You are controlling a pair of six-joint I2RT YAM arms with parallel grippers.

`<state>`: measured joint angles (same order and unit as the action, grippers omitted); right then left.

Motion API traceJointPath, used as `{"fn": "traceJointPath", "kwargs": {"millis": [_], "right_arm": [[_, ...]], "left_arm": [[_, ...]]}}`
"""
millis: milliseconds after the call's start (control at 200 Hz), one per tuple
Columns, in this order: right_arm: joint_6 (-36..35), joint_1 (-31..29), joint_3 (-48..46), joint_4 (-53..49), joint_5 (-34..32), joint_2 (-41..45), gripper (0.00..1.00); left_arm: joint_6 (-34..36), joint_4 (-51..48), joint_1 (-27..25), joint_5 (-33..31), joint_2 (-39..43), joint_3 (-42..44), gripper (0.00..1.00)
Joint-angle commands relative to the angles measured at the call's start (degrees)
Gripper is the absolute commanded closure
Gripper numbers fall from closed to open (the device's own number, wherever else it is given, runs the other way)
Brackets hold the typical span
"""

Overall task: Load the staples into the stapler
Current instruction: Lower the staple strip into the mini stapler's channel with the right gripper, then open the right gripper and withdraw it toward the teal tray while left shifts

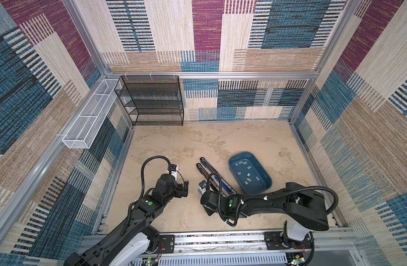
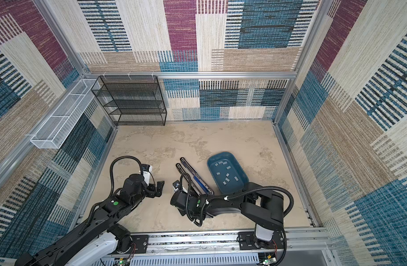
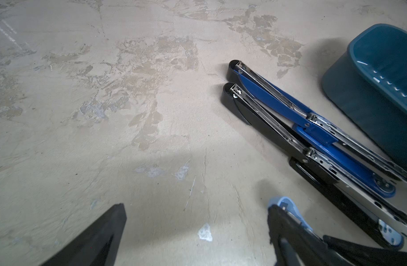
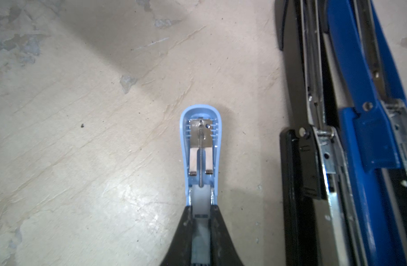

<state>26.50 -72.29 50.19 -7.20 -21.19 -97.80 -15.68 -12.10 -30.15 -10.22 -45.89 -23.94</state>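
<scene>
Right gripper is clenched on the little light-blue stapler, pinching its sides back toward the hinge end. The lid is flipped open facing the wrist cam, so the metal plate and the long spring inside the cover are showing. Can't tell whether it's resting on the table or hanging just above it.

The staples are over in the blue bin. They're loose grey strips scattered across its floor, well apart from both grippers.

Between the bin and the held stapler there are two long staplers lying side by side, both swung fully open and flat on the table. The blue long stapler is just beside the bin. The black long stapler runs along its other side, and its near end is just beside the light-blue one.

Left gripper hangs over bare table on the far side of the light-blue stapler from the long ones. Its jaws are spread wide with nothing between them.

Further out, a black mesh shelf stands against the back wall, and a white mesh basket is hung on the left wall.
</scene>
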Motion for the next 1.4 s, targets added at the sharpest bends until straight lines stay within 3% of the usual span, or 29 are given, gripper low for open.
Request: {"fn": "traceJointPath", "kwargs": {"millis": [0, 245, 381, 656, 1007, 1392], "right_arm": [[2.5, 0.0, 0.3, -1.1, -0.3, 0.2, 0.95], [4.7, -0.1, -1.1, -1.6, 0.2, 1.0, 0.9], [5.2, -0.1, -1.7, -1.8, -0.2, 2.1, 0.76], [5.2, 0.0, -1.7, -2.3, -1.1, 3.6, 0.63], [4.7, 0.0, 2.1, -4.6, -5.0, 1.1, 0.68], [6.7, 0.0, 1.4, -5.6, -4.8, -0.8, 0.78]], "left_arm": [[-0.9, 1.5, 0.1, 0.0, 0.0, -0.2, 0.01], [-0.9, 1.4, 0.1, 0.1, -0.1, -0.2, 0.01], [-0.9, 1.4, 0.0, 0.3, 0.1, -0.2, 0.01], [-0.9, 1.6, 0.0, 0.4, 0.2, -0.2, 0.0], [-0.9, 1.4, 0.1, 0.6, 0.5, -0.1, 0.0], [-0.9, 1.6, 0.0, 0.7, 0.6, 0.0, 0.0]]}}
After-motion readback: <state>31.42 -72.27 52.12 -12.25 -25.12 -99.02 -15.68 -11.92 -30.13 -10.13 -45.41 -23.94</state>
